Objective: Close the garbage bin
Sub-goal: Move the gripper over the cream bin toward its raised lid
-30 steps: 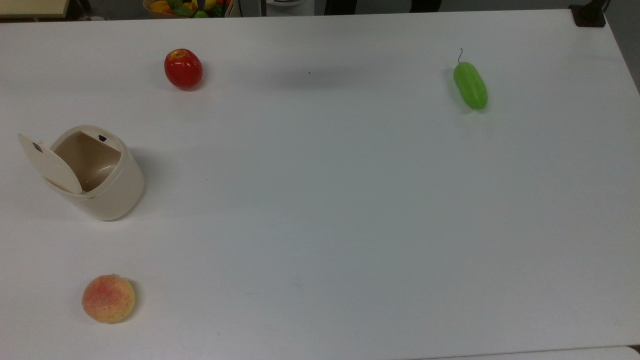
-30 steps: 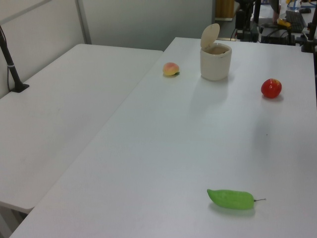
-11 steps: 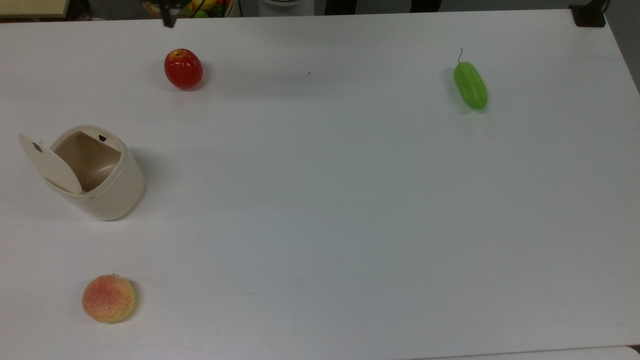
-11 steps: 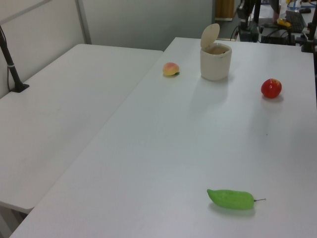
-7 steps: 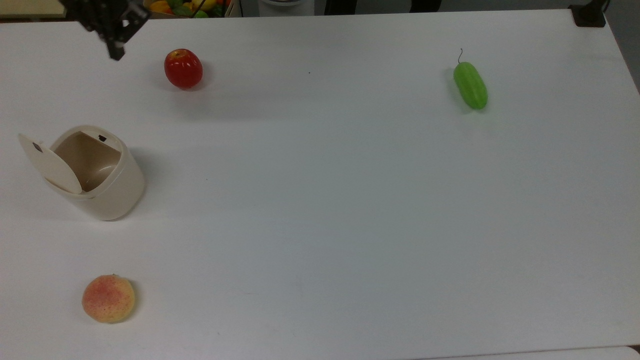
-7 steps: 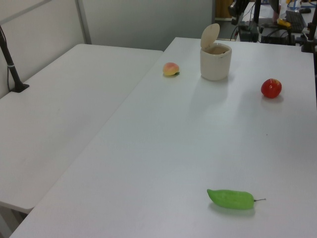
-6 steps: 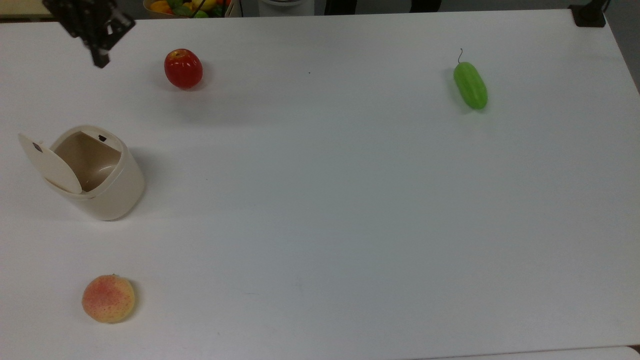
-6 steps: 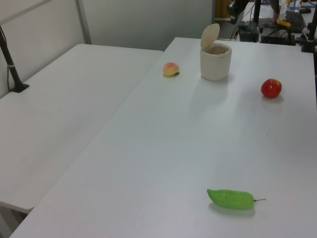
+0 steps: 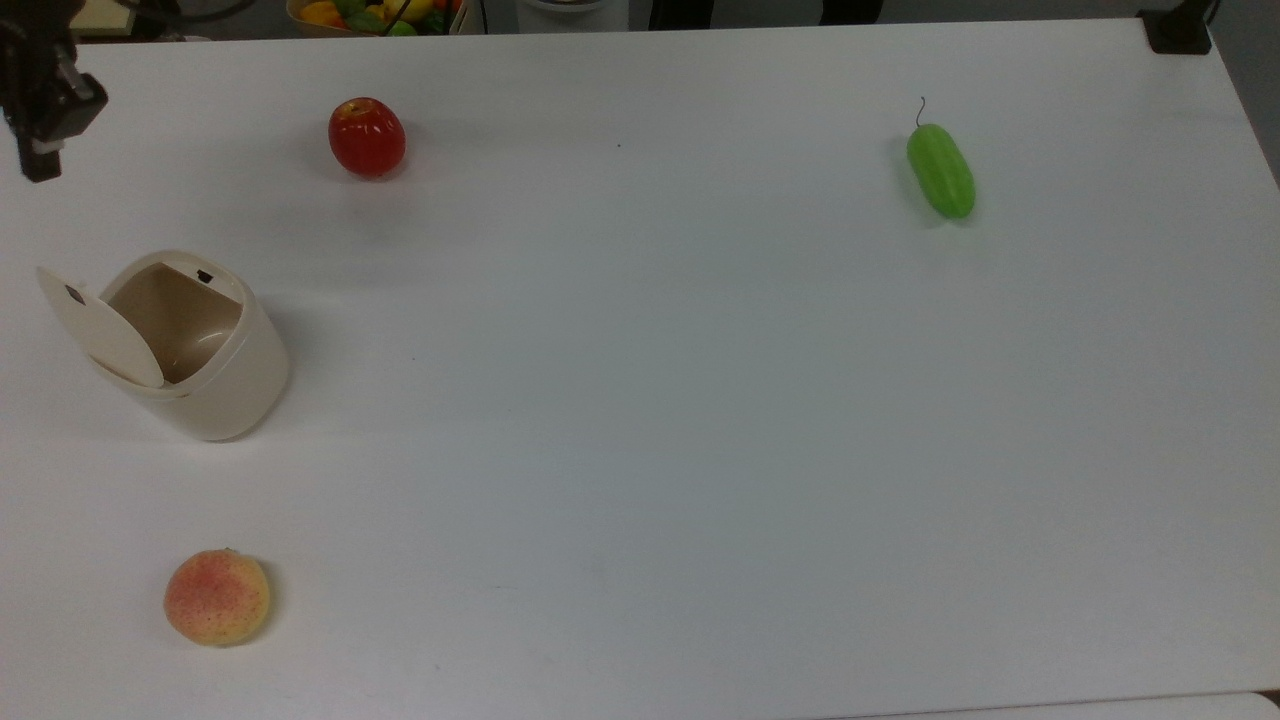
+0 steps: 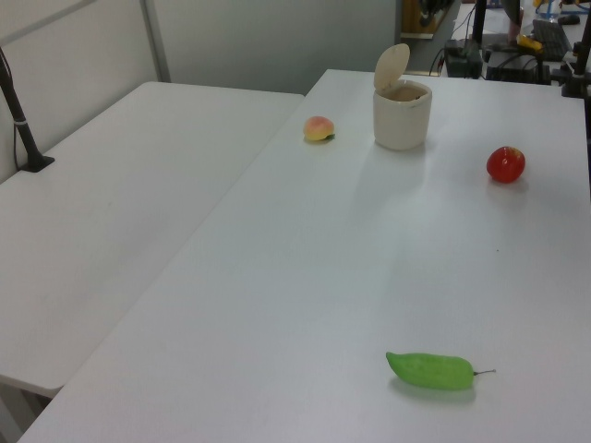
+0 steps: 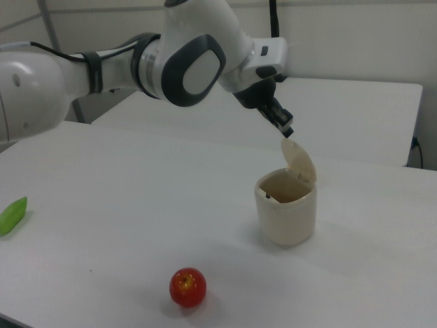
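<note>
Since before, my end effector [image 11: 287, 131] has swung above the garbage bin [image 9: 190, 345]'s raised lid [image 11: 299, 161]; fingers shut, empty; an off-centre push could tip it.

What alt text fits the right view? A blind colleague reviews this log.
A white robot arm holds its dark tool just above the raised lid of an open cream plastic bin on a white table. A shiny red apple sits nearer the camera.

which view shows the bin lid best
The right view: the lid stands up behind the open bin, with the end effector just above its top edge. The top view shows the lid tilted off the bin's left rim, the end effector apart. The left view shows it small and far.
</note>
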### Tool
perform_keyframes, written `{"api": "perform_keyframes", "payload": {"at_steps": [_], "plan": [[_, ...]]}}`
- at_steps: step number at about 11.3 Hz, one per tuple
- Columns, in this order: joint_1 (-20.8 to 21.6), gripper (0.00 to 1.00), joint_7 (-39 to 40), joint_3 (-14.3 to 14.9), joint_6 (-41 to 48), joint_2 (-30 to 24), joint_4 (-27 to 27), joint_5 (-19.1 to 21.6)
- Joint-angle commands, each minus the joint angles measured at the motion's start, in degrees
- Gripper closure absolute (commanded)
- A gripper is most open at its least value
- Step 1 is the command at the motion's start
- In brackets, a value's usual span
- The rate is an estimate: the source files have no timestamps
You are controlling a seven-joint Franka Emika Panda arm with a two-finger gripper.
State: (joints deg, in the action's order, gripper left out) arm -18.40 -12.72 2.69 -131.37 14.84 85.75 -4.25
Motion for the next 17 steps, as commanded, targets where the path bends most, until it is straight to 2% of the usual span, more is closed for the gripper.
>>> {"api": "perform_keyframes", "payload": {"at_steps": [1, 5, 12, 14, 17], "plan": [[-1.28, 1.00, -1.52, -0.23, -10.09, 3.25, -0.68, 0.38], [-1.03, 1.00, -1.43, -0.23, -19.34, 7.39, -0.59, 0.38], [1.61, 1.00, -1.08, -0.76, -19.45, 9.94, -0.24, 0.56], [2.05, 1.00, -0.82, -0.84, -16.31, 9.86, 0.03, 0.47], [2.05, 1.00, -0.64, -0.84, -6.38, 8.37, -0.06, 0.38]]}}
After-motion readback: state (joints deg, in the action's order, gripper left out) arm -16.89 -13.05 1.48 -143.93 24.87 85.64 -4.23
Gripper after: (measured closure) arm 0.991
